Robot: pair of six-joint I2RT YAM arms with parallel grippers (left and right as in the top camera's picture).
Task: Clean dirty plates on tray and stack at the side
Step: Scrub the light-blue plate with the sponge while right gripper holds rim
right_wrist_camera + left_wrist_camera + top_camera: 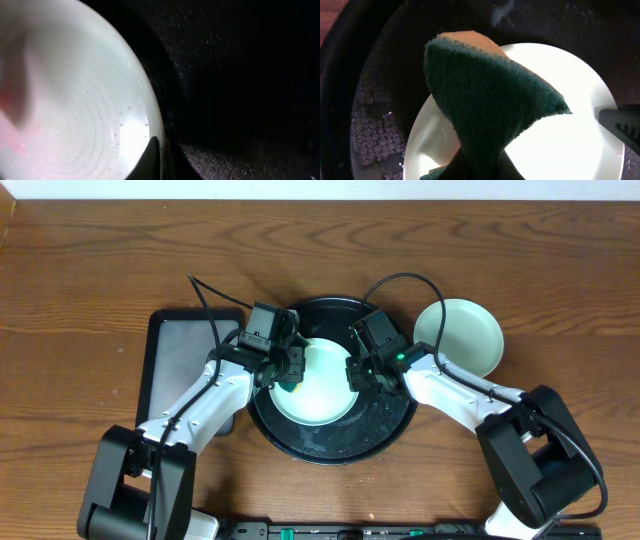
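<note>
Plate (318, 390) in tray (300, 444) | L fingers (287, 376) clamp sponge (490, 110) above it | R fingers (358, 371) pinch its rim

Both arms share one build: white, rounded link shells between black joint housings. The left arm (205, 402) and right arm (455, 387) each end in a bulky black shoulder block at the rear. The left tool (288, 375) and right tool (354, 373) are boxy and matt black. A thin black cable (203, 305) loops off the left wrist. A second cable (400, 278) arcs over the right wrist, where a small green light (400, 360) glows.
</note>
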